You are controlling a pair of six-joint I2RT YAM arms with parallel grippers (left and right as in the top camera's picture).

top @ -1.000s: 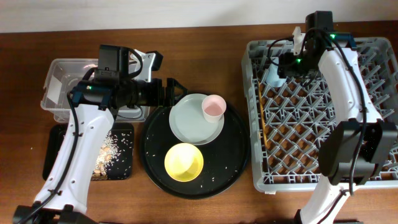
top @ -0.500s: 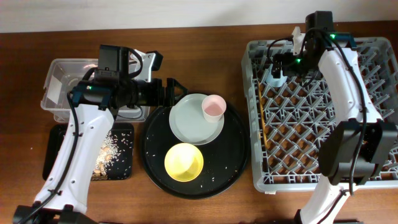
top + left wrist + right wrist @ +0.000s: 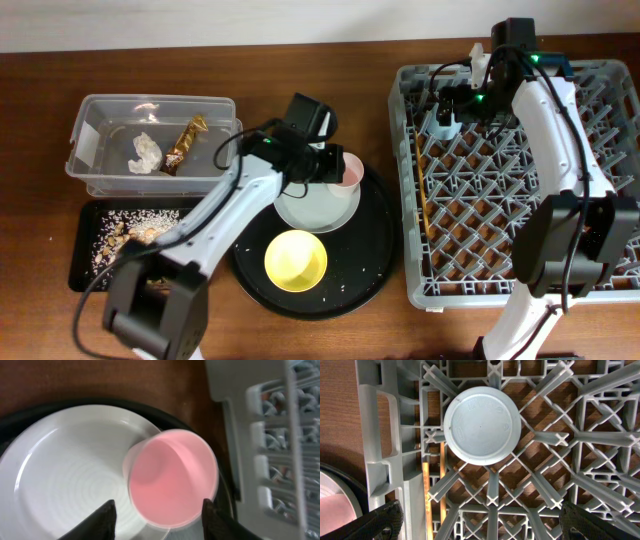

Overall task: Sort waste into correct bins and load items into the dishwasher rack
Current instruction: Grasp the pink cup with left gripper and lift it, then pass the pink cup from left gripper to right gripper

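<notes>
Waste sorted, two items racked; three dishes left to load.

Left gripper [image 3: 159,517] is half open and holds nothing. It hovers with the pink cup [image 3: 172,477] right under it, between the fingers, and the cup stands upright on the pale plate [image 3: 65,485]. Nearer the robot from there, the yellow bowl [image 3: 295,260] sits on the same round black tray [image 3: 370,250]. Well off on the gripper's far side from the rack, the tissue [image 3: 146,152] and foil wrapper [image 3: 183,145] lie in the clear tub [image 3: 90,105], and the scraps and rice [image 3: 130,232] are in the black tray [image 3: 85,215]. Right gripper [image 3: 487,525] is also open and empty. Directly below it the blue cup [image 3: 482,425] stands upside down in the rack [image 3: 600,150], with the chopsticks [image 3: 424,195] close by along the rack's edge. By my reading cup, plate and bowl remain.
</notes>
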